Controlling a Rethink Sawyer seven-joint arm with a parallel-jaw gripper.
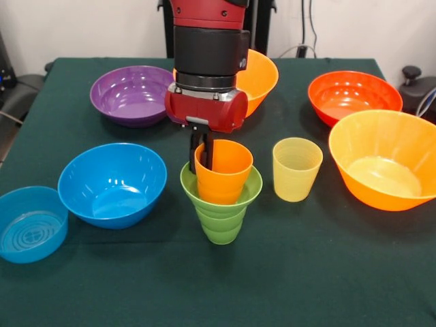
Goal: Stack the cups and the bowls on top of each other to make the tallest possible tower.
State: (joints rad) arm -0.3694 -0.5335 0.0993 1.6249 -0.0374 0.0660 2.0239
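The tower stands at the table's middle front: a green ribbed cup (219,223) at the bottom and an orange cup (228,174) upright inside it. My gripper (204,155) comes down from above onto the orange cup's left rim. One finger is inside the cup and one outside, shut on its wall. A pale yellow cup (297,169) stands upright just right of the tower.
A medium blue bowl (112,184) and a small translucent blue bowl (30,223) sit at the left. A purple bowl (133,95) and a big orange bowl (262,78) are at the back. A red-orange bowl (354,95) and another big orange bowl (385,160) are at the right.
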